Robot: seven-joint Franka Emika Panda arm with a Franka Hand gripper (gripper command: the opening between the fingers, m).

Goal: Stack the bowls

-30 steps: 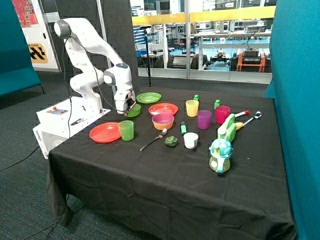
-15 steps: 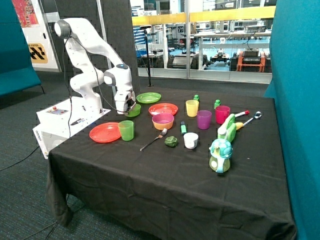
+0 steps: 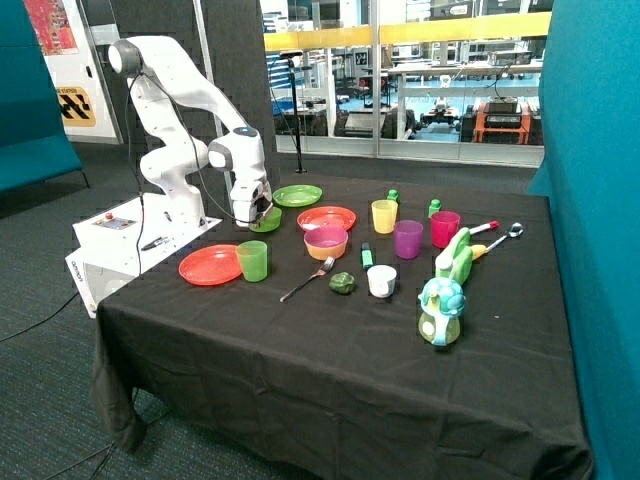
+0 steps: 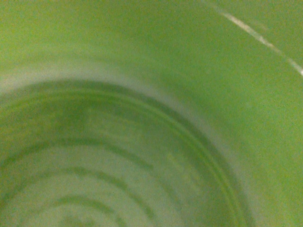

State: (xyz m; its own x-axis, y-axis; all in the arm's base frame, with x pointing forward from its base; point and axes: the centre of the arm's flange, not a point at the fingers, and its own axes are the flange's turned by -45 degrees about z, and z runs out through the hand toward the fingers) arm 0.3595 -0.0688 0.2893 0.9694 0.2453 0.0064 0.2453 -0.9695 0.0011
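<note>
The light green bowl [image 3: 267,218] hangs at my gripper [image 3: 254,212], near the table's far edge beside the robot base. The gripper is shut on its rim and holds it just off the black cloth. In the wrist view the bowl's green inside [image 4: 151,113] fills the whole picture. The purple bowl [image 3: 326,236] sits nested in the yellow bowl [image 3: 327,250] near the middle of the table, in front of a red plate [image 3: 327,216].
A green plate [image 3: 297,195] lies just behind the gripper. A red plate [image 3: 207,265] and a green cup [image 3: 253,260] stand in front of it. A fork [image 3: 308,279], yellow [image 3: 384,215], purple [image 3: 407,239] and pink [image 3: 444,228] cups, and toys lie further along the table.
The gripper and the light green bowl have hardly moved. Nothing else has moved.
</note>
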